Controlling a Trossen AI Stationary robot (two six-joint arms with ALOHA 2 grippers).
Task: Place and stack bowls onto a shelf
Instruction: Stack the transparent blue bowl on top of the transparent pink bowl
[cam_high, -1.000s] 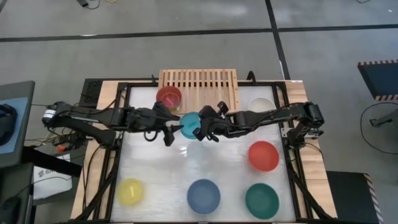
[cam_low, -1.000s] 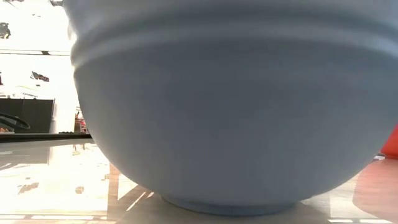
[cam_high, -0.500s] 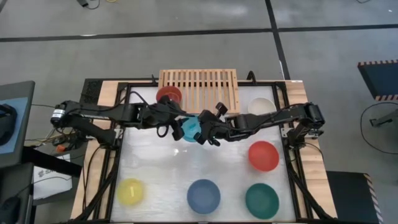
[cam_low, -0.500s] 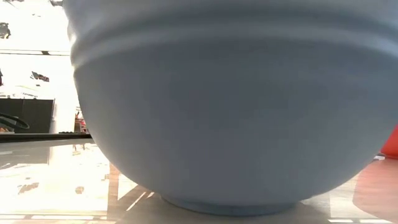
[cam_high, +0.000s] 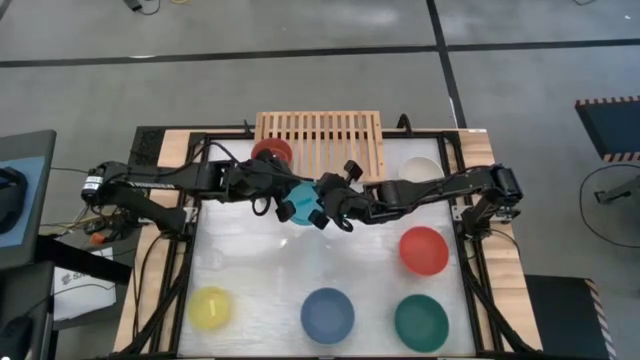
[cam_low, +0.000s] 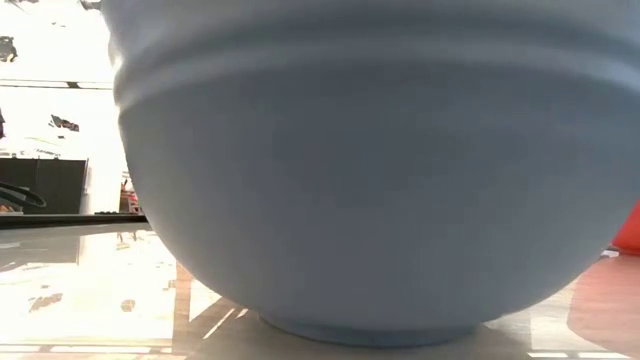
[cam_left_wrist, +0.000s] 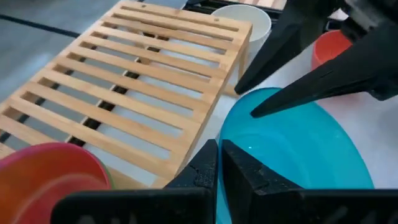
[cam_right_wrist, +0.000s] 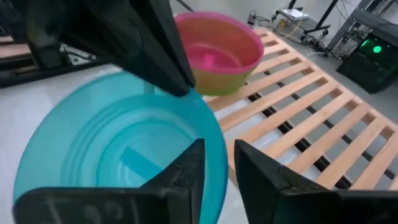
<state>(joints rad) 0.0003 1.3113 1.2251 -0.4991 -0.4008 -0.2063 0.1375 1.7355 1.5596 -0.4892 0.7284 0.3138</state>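
Note:
The cyan bowl (cam_high: 298, 205) hangs tilted over the table, just in front of the light-wood shelf (cam_high: 325, 140). My left gripper (cam_high: 288, 203) comes from the left and is shut on its rim. My right gripper (cam_high: 322, 208) reaches in from the right and is open. One of its fingers (cam_right_wrist: 189, 165) is inside the bowl's right rim (cam_right_wrist: 222, 158) and the other finger (cam_right_wrist: 261, 177) is outside. A pink bowl (cam_right_wrist: 214, 50) nested in a lime green one stands on the shelf's left end. My left gripper pinches the cyan bowl's left rim (cam_left_wrist: 219, 146), one finger inside (cam_left_wrist: 245, 171) and one outside the wall. The fingers come roughly level from the table's left. The bowl sits tilted in the hold.
A cream white bowl (cam_high: 420, 170) stands right of the shelf and a red bowl (cam_high: 423, 250) lies nearer on the right. Yellow (cam_high: 211, 307), slate blue (cam_high: 327, 315) and dark green (cam_high: 421, 321) bowls line the near edge. The slate blue bowl (cam_low: 370, 170) fills the low view.
My left gripper has moved right to the cyan bowl and shut on its left rim. My right gripper, which held the bowl before, has opened its fingers around the right rim. The bowl has shifted slightly left and tipped.

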